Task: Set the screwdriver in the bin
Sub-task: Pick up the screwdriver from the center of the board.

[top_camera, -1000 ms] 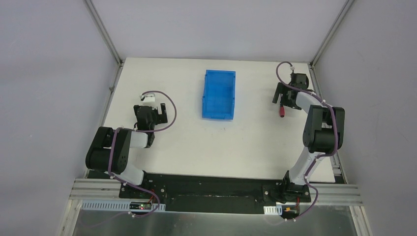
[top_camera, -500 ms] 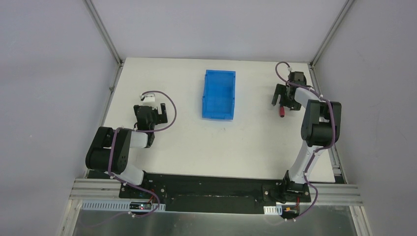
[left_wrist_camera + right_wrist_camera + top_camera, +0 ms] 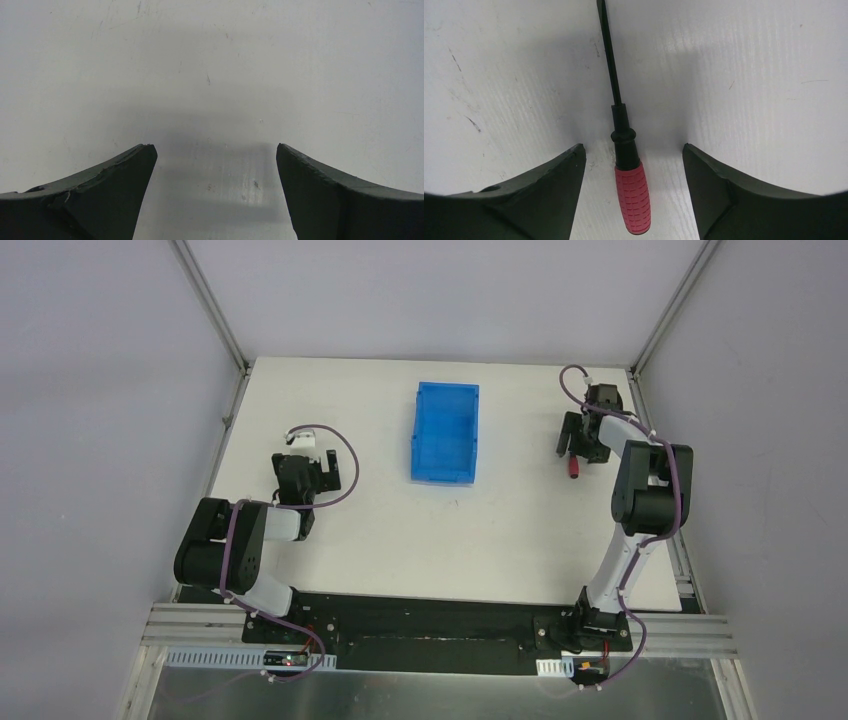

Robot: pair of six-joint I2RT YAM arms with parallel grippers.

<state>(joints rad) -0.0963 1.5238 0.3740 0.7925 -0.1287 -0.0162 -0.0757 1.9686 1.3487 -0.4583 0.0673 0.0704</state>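
One screwdriver [image 3: 631,200] lies on table [image 3: 749,75] btwn wide-open, empty R end effector [image 3: 633,146] jaws — not touching.

The screwdriver [image 3: 631,197] has a red handle with grid ribs and a matt black shaft. The bin [image 3: 441,476] is smooth blue plastic; the table [image 3: 749,75] is matt and scratched.

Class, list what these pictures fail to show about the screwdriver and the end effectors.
- Screwdriver tip: right wrist view, cut off by the top edge.
- Its shaft: top external view, hidden under the right end effector.
- Fingers of the left end effector: left wrist view, partly cut off by the picture's edges.
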